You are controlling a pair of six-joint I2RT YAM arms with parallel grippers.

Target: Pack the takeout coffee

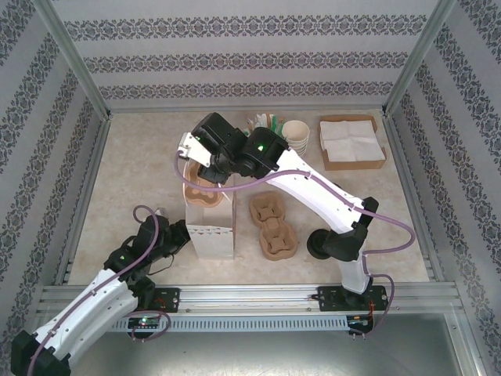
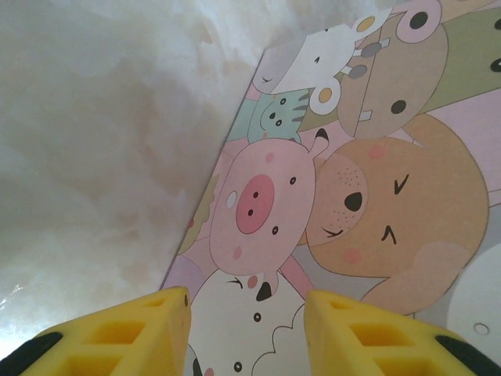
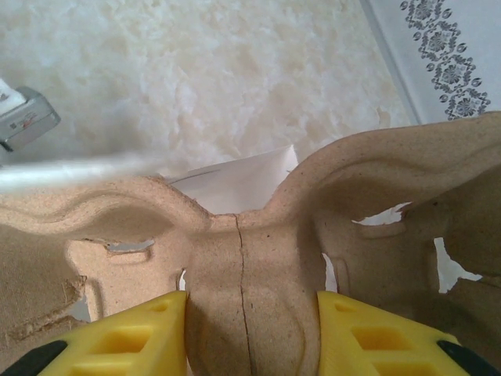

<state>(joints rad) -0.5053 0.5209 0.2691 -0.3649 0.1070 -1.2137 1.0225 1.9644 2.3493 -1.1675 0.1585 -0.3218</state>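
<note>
Above the bag (image 1: pixel 211 232), right end effector (image 3: pixel 250 317) clasps a pulp carrier (image 3: pixel 376 180) — left end effector (image 2: pixel 246 317) partly open.

**Covered, cropped and out of focus**

From above, the right arm (image 1: pixel 313 184) covers part of some green and white bits (image 1: pixel 264 121) at the far edge of the tabletop (image 1: pixel 133 157), too small to name. At the right wrist the cup tray (image 3: pixel 376 180) runs off three edges, and a blurred pale streak (image 3: pixel 78 168) on the left cannot be identified. At the left wrist the bag (image 2: pixel 376 196) is cut off at top, right and bottom, and the tabletop beside it is blurred.
</note>
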